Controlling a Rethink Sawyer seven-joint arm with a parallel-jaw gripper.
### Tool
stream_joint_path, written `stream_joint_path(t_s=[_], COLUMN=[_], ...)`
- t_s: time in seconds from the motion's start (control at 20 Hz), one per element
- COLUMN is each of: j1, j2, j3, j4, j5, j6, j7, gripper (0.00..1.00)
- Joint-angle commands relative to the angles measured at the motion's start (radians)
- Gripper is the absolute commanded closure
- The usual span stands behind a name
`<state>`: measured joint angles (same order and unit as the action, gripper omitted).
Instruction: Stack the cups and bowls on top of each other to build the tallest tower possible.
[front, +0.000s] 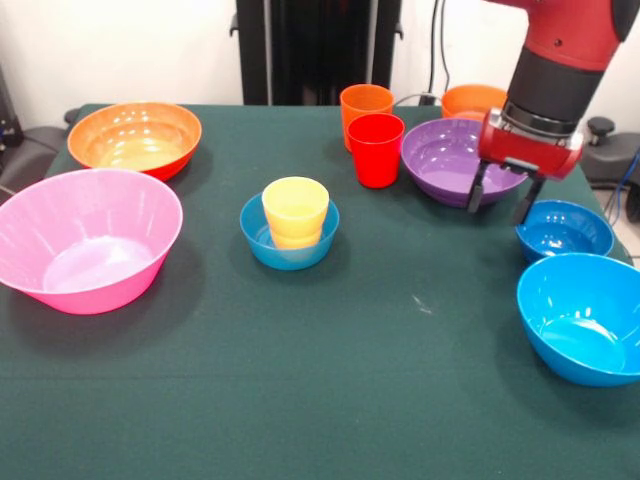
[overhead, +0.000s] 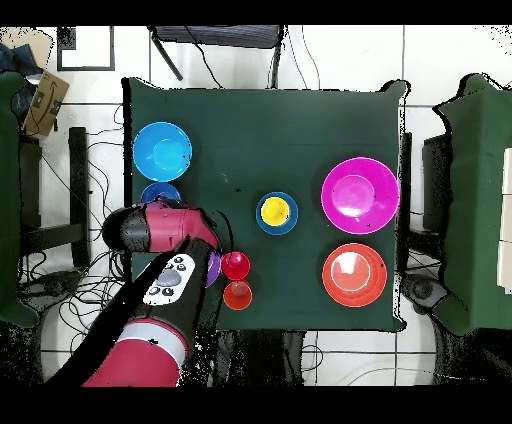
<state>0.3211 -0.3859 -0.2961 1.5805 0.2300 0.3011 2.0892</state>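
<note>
From the front, the gripper (front: 503, 201) hangs with its two dark fingers spread and nothing between them, low over the near rim of the medium purple bowl (front: 450, 158) and just above the gap between that bowl and the small blue bowl (front: 563, 229) beside it. The only stacking so far is the yellow cup (front: 295, 211) sitting inside another small blue bowl (front: 290, 240) at the middle of the table (front: 330, 400) — a tower of two pieces. Everything else stands loose: the large pink bowl (front: 88, 240) and large orange bowl (front: 134, 138) on one side, the red cup (front: 377, 149) and orange cup (front: 366, 106) close together behind the centre, a small orange bowl (front: 473, 99) partly hidden behind the purple one, and the medium bright blue bowl (front: 583, 317) near the front edge. I judge the task to be in its early part, with the arm positioning for a pick; whether it aims at the purple bowl's rim or the small blue bowl cannot be told. Overhead, the arm (overhead: 165, 250) covers most of the purple bowl and part of the small blue one, so the fingers are hidden there; the yellow cup in its bowl (overhead: 276, 212) lies well apart from it, between the arm and the pink bowl (overhead: 360, 194). The next move likely calls for lowering the open fingers astride a rim — one inside, one outside — without nudging the neighbouring red cup (overhead: 236, 265).
</note>
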Motion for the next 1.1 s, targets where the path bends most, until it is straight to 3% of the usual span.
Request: stream_joint_path(t_s=[0.05, 0.7, 1.1], j1=[-0.01, -0.042, -0.03], j2=[0.06, -0.003, -0.046], j3=[0.077, 0.15, 0.161], j4=[-0.049, -0.007, 0.0], j5=[0.026, 0.044, 0.067], j6=[-0.031, 0.009, 0.056], j7=[0.161, 0.145, 0.155], gripper=[0.0, 0.0, 0.0])
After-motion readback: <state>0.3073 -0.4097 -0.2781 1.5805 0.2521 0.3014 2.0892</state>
